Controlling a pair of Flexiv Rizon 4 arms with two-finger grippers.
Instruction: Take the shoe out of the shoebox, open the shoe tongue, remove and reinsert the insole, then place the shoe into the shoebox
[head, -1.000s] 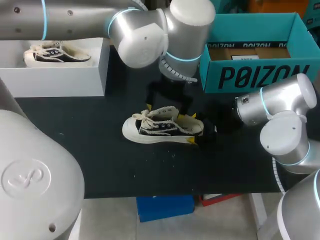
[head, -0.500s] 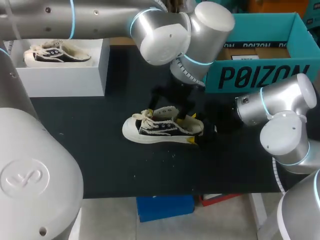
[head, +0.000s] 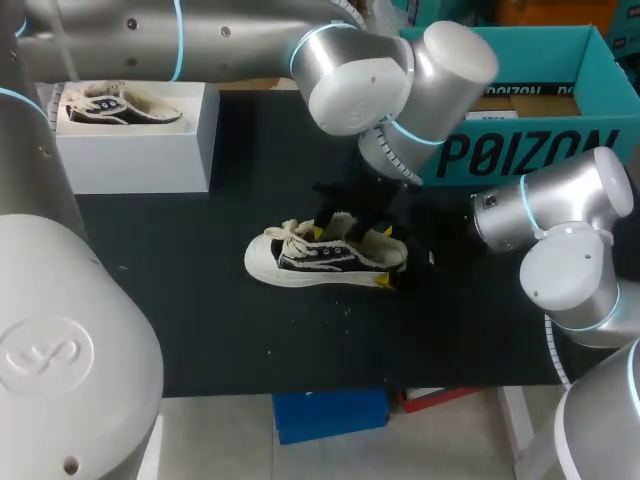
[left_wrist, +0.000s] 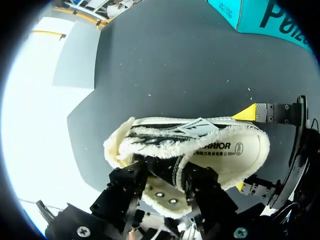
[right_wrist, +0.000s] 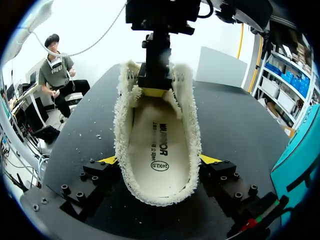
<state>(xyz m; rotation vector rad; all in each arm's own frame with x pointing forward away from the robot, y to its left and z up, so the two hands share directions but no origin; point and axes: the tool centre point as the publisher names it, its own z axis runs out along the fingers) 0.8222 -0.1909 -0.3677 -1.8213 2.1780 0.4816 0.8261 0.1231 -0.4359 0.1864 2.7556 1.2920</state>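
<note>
– While the shoe (head: 325, 258) stood on its sole on the black table (head: 200, 330), outside the teal shoebox (head: 520, 150), what did the right gripper (right_wrist: 158, 160) do?
– It was clamped on the shoe's heel end, with one yellow tip pressed to each side of the fleecy rim.
– And the left gripper (head: 340, 230)?
– It came down on the shoe from above, at its laced front, ahead of the right gripper. Its fingers were still closing.
– Was the insole (right_wrist: 157, 145) out?
– No, it lay flat inside the shoe and showed through the opening.
– What else was near the shoe?
– The shoebox stood open beyond its heel end, apart from it. A white box (head: 140, 160) sat well beyond its toe end, with a second shoe (head: 115, 108) inside.
</note>
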